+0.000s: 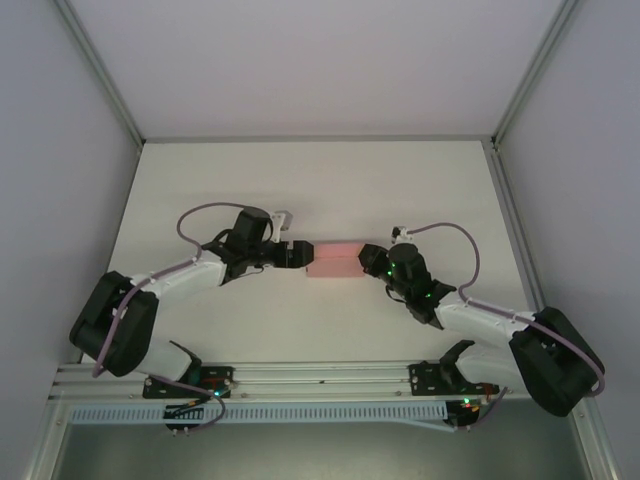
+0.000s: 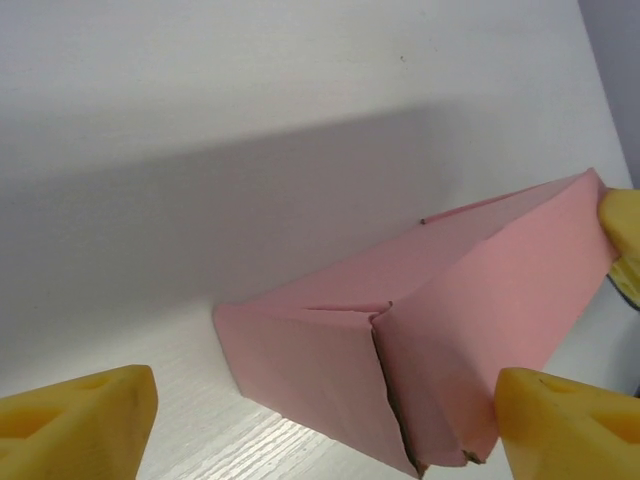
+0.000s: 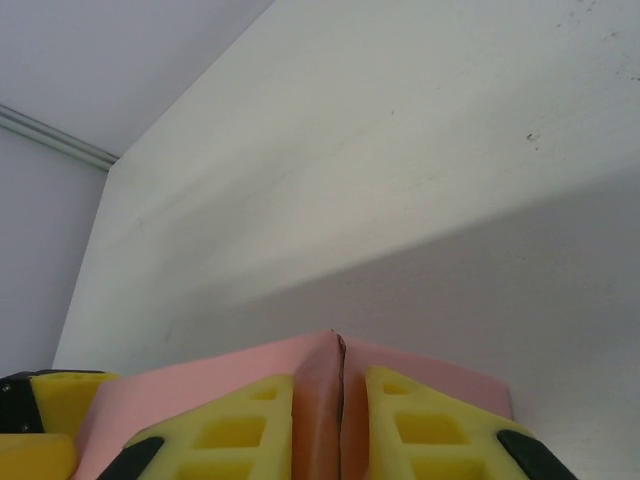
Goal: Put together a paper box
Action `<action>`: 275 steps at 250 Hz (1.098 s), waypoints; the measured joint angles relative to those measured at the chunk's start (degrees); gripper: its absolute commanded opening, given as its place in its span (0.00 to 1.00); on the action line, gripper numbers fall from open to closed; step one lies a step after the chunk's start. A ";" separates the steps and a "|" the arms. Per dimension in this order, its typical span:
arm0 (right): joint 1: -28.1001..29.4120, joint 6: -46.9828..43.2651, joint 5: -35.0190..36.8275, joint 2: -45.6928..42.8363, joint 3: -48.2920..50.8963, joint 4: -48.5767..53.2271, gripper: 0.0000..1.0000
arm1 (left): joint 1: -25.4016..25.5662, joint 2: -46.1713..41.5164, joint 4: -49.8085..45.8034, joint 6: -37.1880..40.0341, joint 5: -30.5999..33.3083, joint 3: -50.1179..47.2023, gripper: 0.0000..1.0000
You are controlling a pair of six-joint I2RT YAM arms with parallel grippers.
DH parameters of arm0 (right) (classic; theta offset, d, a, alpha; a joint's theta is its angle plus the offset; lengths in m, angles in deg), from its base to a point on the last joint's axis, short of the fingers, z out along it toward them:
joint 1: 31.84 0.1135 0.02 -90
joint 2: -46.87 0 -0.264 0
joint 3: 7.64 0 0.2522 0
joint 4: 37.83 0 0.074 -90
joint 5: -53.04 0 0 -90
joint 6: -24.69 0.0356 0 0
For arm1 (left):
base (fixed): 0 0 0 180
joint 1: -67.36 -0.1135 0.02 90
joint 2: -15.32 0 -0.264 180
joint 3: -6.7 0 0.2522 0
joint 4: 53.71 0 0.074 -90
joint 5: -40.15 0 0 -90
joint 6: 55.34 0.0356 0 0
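Observation:
The paper box (image 1: 337, 258) is a pink card folded up into a raised box shape at the middle of the table between the two arms. My left gripper (image 1: 298, 255) is at its left end. In the left wrist view that gripper (image 2: 320, 402) stands open, its yellow fingertips (image 2: 85, 415) spread either side of the box's (image 2: 450, 300) seamed end. My right gripper (image 1: 368, 258) is at the right end. In the right wrist view it (image 3: 341, 405) is shut on the box's upright pink end flaps (image 3: 320, 380), pinching them together along their seam.
The white table (image 1: 300, 180) is bounded by grey walls at the back and both sides. An aluminium rail (image 1: 320, 375) carrying the arm bases runs along the near edge. The right gripper's yellow finger (image 2: 625, 235) shows at the box's far end.

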 measured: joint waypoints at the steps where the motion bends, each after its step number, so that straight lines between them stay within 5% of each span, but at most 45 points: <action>1: 0.00 0.00 0.02 0.00 0.07 -0.15 0.07 | -0.07 0.02 0.00 -0.11 0.00 0.00 0.82; 86: 0.00 0.00 0.39 1.86 1.22 -4.96 0.00 | -0.81 1.51 6.69 -1.75 -5.42 -1.81 0.36; 136: -0.50 -1.46 -0.11 4.33 1.84 -9.60 0.00 | -1.60 2.62 11.69 -1.62 -6.45 -3.02 0.00; 275: -8.07 -10.60 -11.82 7.23 3.45 -17.14 0.00 | -2.08 6.64 21.59 0.35 -7.58 -3.91 0.00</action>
